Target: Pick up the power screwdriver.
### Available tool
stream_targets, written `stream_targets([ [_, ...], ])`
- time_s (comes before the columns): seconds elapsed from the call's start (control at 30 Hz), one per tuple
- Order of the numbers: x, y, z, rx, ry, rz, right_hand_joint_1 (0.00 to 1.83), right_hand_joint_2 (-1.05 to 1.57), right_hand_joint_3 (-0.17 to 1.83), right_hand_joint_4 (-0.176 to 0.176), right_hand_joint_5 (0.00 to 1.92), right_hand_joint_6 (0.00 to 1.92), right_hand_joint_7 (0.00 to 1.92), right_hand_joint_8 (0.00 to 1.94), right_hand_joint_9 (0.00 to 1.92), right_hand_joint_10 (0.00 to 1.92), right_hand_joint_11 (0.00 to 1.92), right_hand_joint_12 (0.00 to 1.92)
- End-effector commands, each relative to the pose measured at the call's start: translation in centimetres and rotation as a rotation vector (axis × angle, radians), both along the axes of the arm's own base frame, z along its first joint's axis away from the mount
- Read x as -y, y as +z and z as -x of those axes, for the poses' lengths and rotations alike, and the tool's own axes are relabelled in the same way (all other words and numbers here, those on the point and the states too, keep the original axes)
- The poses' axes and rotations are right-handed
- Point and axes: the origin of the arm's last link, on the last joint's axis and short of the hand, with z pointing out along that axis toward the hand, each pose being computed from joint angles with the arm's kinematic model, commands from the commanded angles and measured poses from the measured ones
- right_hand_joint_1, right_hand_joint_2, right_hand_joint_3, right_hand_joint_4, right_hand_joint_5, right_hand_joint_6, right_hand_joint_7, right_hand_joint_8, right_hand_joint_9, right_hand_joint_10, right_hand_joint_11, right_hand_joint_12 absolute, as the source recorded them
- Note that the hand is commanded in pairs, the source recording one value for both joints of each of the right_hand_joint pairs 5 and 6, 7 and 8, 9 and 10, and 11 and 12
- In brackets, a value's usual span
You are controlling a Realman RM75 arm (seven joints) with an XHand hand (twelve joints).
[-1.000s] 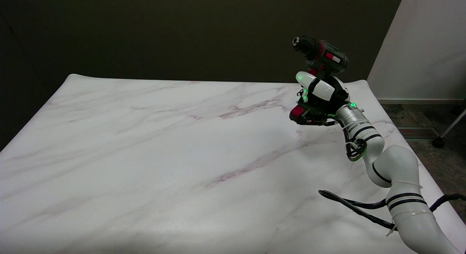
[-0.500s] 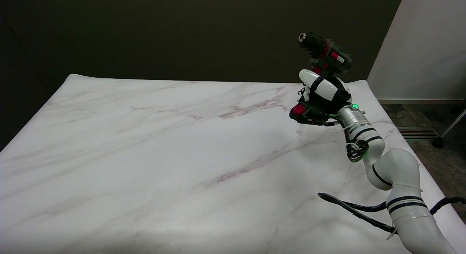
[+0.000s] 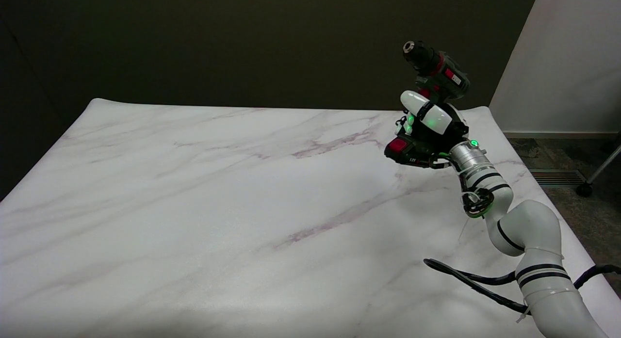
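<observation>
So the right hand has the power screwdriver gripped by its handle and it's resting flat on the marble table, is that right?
Not quite. The right hand does grip the power screwdriver by its handle, but the tool is not resting on the marble table. The head view shows it held up in the air above the table's far right corner, chuck uppermost.

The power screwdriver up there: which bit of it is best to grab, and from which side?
The handle, the narrow neck between the motor body above and the wide battery block below on the power screwdriver. The right hand grips it there, coming from the rear, the side away from the chuck. Those bulkier ends probably stop it slipping, and the chuck stays free, tilted up and left.
</observation>
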Motion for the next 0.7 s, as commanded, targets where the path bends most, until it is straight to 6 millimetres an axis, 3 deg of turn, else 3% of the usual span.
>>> stream_targets([
  [0.03, -0.25, -0.48, -0.13, 0.047, 0.034, -0.045, 0.84, 1.24, 1.4, 0.009, 1.92, 1.92, 1.92, 1.92, 1.92, 1.92, 1.92, 1.92],
  [0.1, -0.24, -0.5, -0.3, 0.047, 0.042, -0.051, 0.84, 1.25, 1.4, 0.01, 1.92, 1.92, 1.92, 1.92, 1.92, 1.92, 1.92, 1.92],
  [0.2, -0.28, -0.5, -0.42, 0.073, 0.055, -0.051, 0.83, 0.94, 1.47, 0.01, 1.92, 1.92, 1.92, 1.92, 1.92, 1.92, 1.92, 1.92],
  [0.23, -0.3, -0.52, -0.36, 0.082, 0.057, -0.052, 0.81, 0.73, 1.3, 0.009, 1.92, 1.92, 1.92, 1.92, 1.92, 1.92, 1.92, 1.92],
  [0.3, -0.28, -0.63, -0.41, 0.099, 0.066, -0.055, 0.77, 0.32, 0.72, 0.008, 1.92, 1.92, 1.92, 1.92, 1.92, 1.92, 1.92, 1.92],
  [0.4, -0.3, -0.69, -0.37, 0.102, 0.065, -0.057, 0.81, 0.01, 0.41, 0.008, 1.92, 1.92, 1.92, 1.92, 1.92, 1.92, 1.92, 1.92],
  [0.7, -0.41, -0.7, -0.16, 0.108, 0.063, -0.053, 0.91, 0.0, 0.25, 0.003, 1.92, 1.92, 1.92, 1.92, 1.92, 1.92, 1.92, 1.92],
])
